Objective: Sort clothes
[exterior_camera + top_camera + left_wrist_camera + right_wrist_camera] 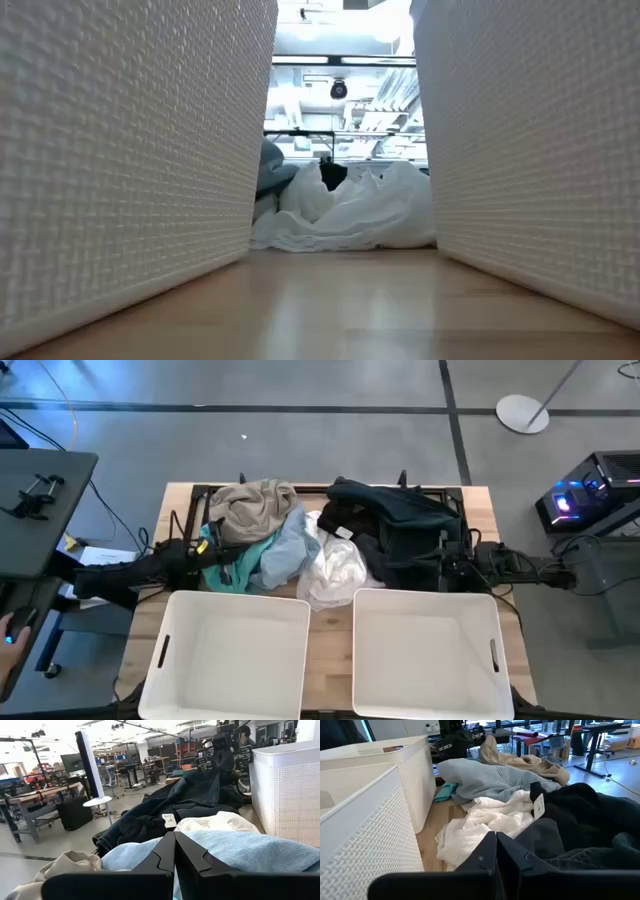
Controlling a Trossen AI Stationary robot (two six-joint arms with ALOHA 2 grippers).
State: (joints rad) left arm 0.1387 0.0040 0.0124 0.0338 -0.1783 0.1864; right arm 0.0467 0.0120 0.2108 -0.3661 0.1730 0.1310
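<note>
Nearest us, two white baskets point(232, 650) stand empty, ready for sorting; behind them the clothes point(300, 545) lie heaped across the tabletop point(325, 670). We see left gripper point(174, 851) and right gripper point(496, 851) flanking the heap, fingers clenched on nothing.

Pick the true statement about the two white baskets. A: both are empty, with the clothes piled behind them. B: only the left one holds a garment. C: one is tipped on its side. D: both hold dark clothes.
A: in the high view the left basket and right basket show bare insides, and the clothes lie heaped on the table beyond them.
</note>
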